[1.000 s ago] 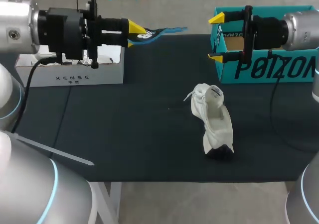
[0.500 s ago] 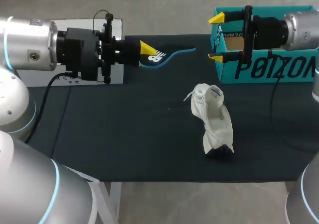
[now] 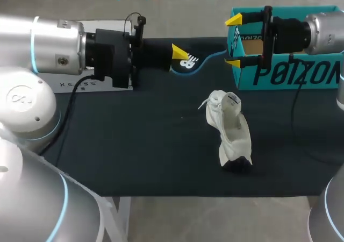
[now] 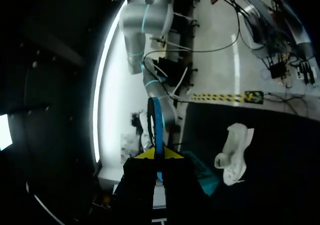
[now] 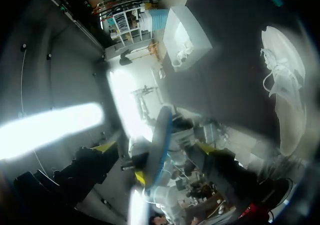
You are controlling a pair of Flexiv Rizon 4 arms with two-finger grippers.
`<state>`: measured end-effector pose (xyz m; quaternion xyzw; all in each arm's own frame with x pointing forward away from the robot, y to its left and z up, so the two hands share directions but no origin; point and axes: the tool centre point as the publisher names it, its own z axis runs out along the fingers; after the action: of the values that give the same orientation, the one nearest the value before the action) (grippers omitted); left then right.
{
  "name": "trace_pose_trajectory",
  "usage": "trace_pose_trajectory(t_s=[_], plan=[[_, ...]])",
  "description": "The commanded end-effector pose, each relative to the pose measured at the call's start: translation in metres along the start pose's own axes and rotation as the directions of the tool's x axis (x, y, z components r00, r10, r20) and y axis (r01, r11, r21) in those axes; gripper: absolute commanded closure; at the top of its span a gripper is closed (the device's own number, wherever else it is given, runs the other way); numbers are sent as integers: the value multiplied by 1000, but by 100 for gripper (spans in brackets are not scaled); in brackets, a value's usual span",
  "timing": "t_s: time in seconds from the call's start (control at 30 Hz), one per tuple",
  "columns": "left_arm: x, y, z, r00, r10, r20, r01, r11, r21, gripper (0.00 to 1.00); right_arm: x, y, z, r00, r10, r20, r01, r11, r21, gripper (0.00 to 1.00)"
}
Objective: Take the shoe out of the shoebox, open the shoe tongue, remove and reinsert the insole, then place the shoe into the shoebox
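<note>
Over the far side of the table [image 3: 134,150], the insole [image 3: 200,60] is found further right than half a second ago. It is pinched edge-on between the pressed fingers of the left gripper [image 3: 180,52], as is confirmed in the left wrist view, where the insole [image 4: 155,122] juts out from the left gripper [image 4: 154,155]. Its thin end is now brought near the right gripper [image 3: 233,41]; no contact can be made out. More of the left arm [image 3: 54,45] is seen stretched across the table than before.

The right gripper is unmoved, its fingers spread wide at the left end of the shoebox [image 3: 301,72]. The shoe [image 3: 231,129] is unmoved too; it lies on the table, outside the shoebox and well apart from both grippers.

The shoebox is open-topped; only a brown inner wall is shown, and its contents cannot be told. A white box [image 3: 64,84] is set at the far left, partly hidden by the left arm. In the right wrist view something pale is seen inside the white box [image 5: 192,27], but it cannot be identified.
</note>
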<state>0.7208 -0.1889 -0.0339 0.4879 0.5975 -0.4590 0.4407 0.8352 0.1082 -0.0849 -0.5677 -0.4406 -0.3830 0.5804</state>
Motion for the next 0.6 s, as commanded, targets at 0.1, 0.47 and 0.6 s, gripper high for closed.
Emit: trace_pose_trajectory(t_s=[0.1, 0.47, 0.6], plan=[[-5, 19, 43, 1000, 13, -16, -13, 1000, 26, 100, 0, 0, 1, 1000, 1, 1, -1, 1000, 0, 0], [-2, 24, 65, 999, 27, -27, -26, 1000, 13, 100, 0, 0, 1, 1000, 1, 1, -1, 1000, 0, 0], [-2, 26, 64, 999, 32, -34, -32, 999, -7, 100, 0, 0, 1, 1000, 1, 1, -1, 1000, 0, 0]])
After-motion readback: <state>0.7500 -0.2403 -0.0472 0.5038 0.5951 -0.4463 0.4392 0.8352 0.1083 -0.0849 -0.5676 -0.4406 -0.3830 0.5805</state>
